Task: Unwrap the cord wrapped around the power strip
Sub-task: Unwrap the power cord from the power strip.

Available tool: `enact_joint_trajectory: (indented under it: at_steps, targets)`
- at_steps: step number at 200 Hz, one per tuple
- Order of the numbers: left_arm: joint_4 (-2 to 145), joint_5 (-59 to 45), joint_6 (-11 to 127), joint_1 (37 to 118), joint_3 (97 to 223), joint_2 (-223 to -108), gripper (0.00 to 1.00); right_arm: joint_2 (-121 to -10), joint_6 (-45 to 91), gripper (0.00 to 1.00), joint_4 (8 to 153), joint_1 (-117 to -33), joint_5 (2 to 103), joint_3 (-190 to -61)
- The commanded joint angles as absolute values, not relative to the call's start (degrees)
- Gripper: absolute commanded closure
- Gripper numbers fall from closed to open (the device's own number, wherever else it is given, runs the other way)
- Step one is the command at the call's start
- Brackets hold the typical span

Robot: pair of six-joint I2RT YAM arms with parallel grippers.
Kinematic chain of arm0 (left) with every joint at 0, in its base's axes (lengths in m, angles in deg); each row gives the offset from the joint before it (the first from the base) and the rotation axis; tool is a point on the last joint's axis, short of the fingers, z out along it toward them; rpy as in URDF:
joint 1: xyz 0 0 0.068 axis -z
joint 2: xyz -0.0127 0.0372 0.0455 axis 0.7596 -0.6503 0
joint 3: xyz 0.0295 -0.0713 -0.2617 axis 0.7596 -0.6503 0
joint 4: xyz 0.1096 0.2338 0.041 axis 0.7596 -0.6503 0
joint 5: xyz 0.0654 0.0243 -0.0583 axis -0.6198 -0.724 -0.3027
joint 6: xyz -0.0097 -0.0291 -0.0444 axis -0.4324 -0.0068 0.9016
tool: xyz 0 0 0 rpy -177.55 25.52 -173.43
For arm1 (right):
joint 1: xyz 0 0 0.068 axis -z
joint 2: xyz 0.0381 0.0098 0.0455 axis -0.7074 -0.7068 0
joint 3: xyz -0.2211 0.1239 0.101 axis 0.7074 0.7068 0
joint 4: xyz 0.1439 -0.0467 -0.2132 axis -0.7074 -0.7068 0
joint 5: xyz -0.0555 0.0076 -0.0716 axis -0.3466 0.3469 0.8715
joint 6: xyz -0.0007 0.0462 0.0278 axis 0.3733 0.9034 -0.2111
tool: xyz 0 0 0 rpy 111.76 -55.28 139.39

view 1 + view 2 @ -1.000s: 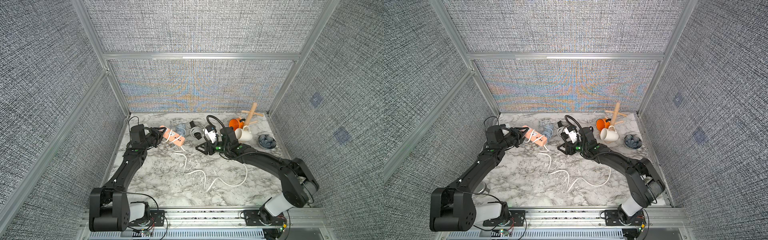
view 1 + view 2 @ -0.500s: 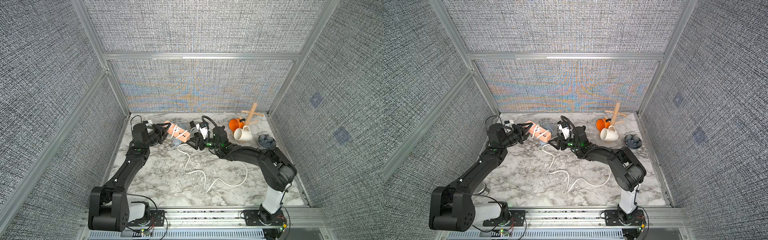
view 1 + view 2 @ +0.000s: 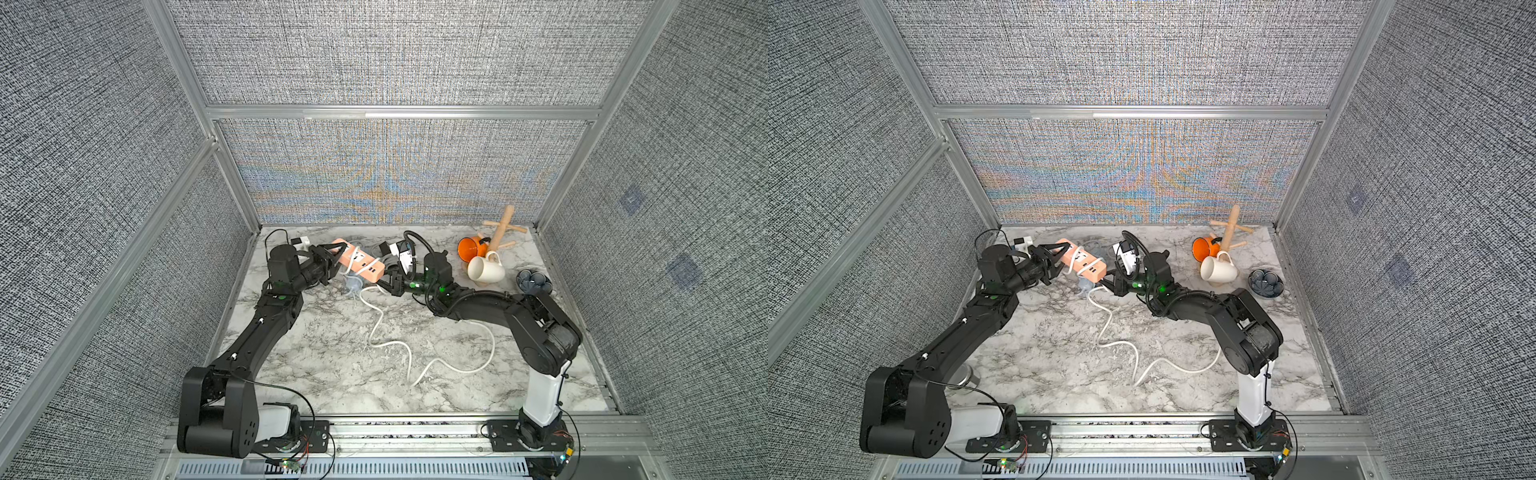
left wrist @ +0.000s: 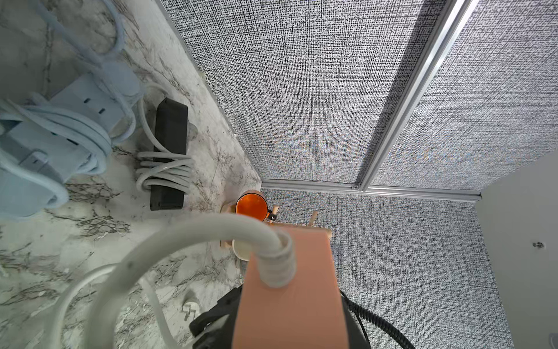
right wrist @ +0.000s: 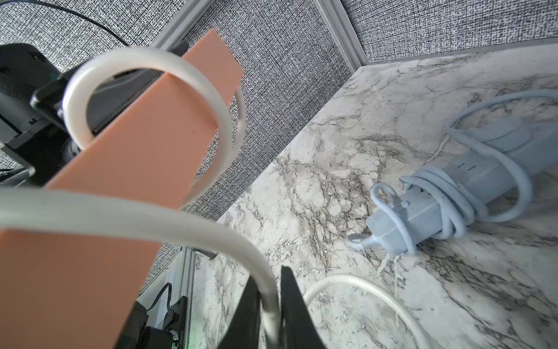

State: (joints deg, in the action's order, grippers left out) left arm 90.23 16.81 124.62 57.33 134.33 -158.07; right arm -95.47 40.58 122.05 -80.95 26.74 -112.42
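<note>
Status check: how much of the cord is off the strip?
Done: a long run of white cord lies loose on the marble table. In hand: the left claw holds the orange power strip raised, the right claw pinches the cord beside it. Left: two loops cross the strip.

A cord-wound blue power strip (image 5: 489, 169) is seen just beside the right pincer (image 5: 269, 290); an orange mug (image 3: 469, 248), white mug (image 3: 484, 270), wooden rack (image 3: 503, 224) and dark bowl (image 3: 533, 282) are set well to its right.
</note>
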Motion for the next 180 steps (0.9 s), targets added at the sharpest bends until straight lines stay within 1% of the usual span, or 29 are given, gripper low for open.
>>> enact_joint_trajectory:
  at_steps: [1,19,34,48,93,111,129,150,180]
  targets:
    - [94.1,16.9,123.4,57.4,133.7,-158.4,1.00,-94.4,38.0,0.91,117.7,-80.4,29.2,-113.1]
    - [94.2,16.8,122.2,57.0,134.2,-161.2,1.00,-91.5,36.6,1.00,116.1,-79.7,30.5,-111.3]
    - [95.6,19.4,122.1,56.9,136.2,-164.7,1.00,-88.7,35.6,1.00,115.9,-79.0,31.9,-108.7]
    - [96.4,19.5,122.8,56.9,137.2,-166.9,1.00,-86.0,34.7,1.00,115.5,-78.4,32.4,-106.9]
    - [96.8,13.5,121.9,56.9,139.9,-169.7,1.00,-77.9,30.3,1.00,111.1,-79.3,32.8,-103.5]
    - [95.4,9.8,119.4,57.1,141.0,-169.6,1.00,-76.1,27.5,1.00,106.3,-81.2,36.2,-103.8]
    - [94.1,6.4,118.2,57.3,141.4,-168.8,1.00,-75.8,25.6,1.00,102.6,-83.7,40.6,-104.1]
    - [94.8,5.5,119.8,57.3,141.6,-168.3,1.00,-78.2,24.8,1.00,98.6,-86.1,45.9,-105.5]
    - [96.4,8.4,122.6,57.4,141.6,-167.5,1.00,-81.4,27.6,1.00,103.7,-86.3,47.2,-104.1]
